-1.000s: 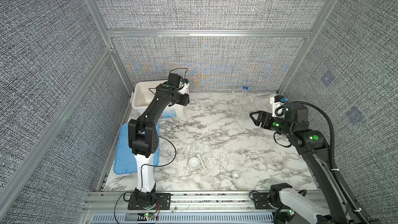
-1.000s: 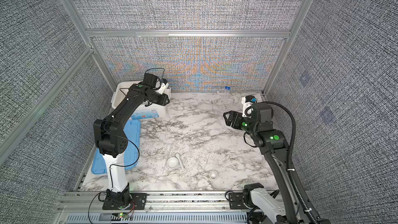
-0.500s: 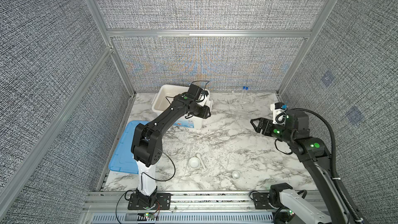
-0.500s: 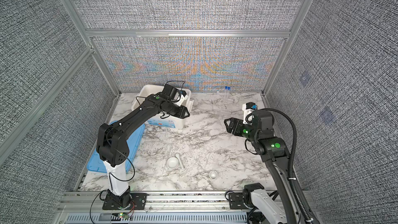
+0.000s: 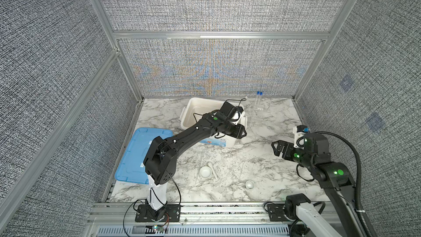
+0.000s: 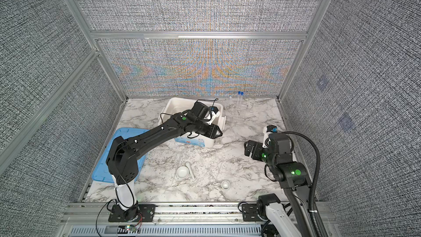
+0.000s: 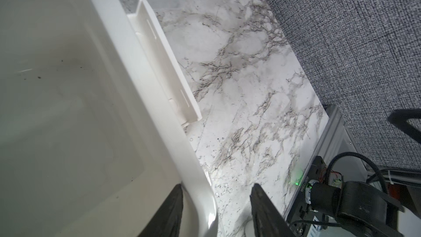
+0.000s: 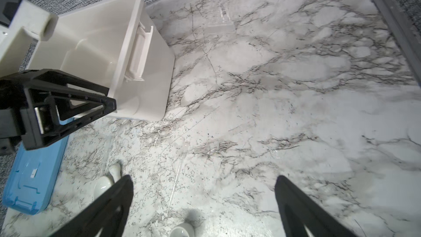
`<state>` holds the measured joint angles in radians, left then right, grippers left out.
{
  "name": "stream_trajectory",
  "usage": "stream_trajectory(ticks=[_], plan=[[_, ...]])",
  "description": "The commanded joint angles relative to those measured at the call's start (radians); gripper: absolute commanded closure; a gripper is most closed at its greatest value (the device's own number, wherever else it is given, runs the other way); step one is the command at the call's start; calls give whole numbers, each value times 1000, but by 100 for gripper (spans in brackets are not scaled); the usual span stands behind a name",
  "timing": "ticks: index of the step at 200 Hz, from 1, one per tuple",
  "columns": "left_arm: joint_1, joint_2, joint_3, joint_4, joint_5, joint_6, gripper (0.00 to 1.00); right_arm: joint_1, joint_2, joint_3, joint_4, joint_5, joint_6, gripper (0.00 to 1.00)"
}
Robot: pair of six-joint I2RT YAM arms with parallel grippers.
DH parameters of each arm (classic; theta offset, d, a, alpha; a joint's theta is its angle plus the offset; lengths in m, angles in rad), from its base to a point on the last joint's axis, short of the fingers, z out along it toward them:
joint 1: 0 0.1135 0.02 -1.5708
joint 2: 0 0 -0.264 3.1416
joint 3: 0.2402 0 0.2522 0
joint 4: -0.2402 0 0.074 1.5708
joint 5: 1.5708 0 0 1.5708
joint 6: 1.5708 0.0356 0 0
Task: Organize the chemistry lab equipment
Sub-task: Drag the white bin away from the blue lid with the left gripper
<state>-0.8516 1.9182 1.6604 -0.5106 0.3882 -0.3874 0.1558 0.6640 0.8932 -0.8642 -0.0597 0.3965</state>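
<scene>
In both top views the white mortar bowl (image 5: 205, 171) (image 6: 183, 171) and its pestle (image 5: 213, 172) lie on the marble near the front. The smaller white dish (image 5: 250, 184) (image 8: 183, 230) sits to their right. Two clear tubes with blue caps (image 5: 259, 100) (image 6: 239, 99) stand at the back right. A thin clear rod (image 8: 174, 188) lies on the marble. My left gripper (image 5: 238, 133) (image 7: 216, 188) is open astride the near right corner of the tub's rim (image 7: 148, 101), one finger inside against the wall. My right gripper (image 5: 279, 148) (image 8: 202, 183) hangs wide open and empty over bare marble.
The large white tub (image 5: 198, 106) (image 6: 175, 101) stands at the back middle with a side handle (image 7: 166, 71). A flat light-blue lid (image 5: 136, 153) (image 6: 102, 169) lies at the left, partly under the left arm. Grey walls and metal posts enclose the table.
The left arm has dragged the white tub from the back left corner to the back middle, and its jaws have parted a little. The right gripper has come nearer the front and opened wider.
</scene>
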Motion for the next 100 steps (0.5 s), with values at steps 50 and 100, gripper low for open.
stream_trajectory(ticks=[50, 100], plan=[[-113, -48, -17, 95, -41, -112, 44, -4, 26, -61, -182, -27, 143, 1], [-112, -316, -129, 77, -240, -61, 39, 24, 60, -147, -185, -198, 289, 28]])
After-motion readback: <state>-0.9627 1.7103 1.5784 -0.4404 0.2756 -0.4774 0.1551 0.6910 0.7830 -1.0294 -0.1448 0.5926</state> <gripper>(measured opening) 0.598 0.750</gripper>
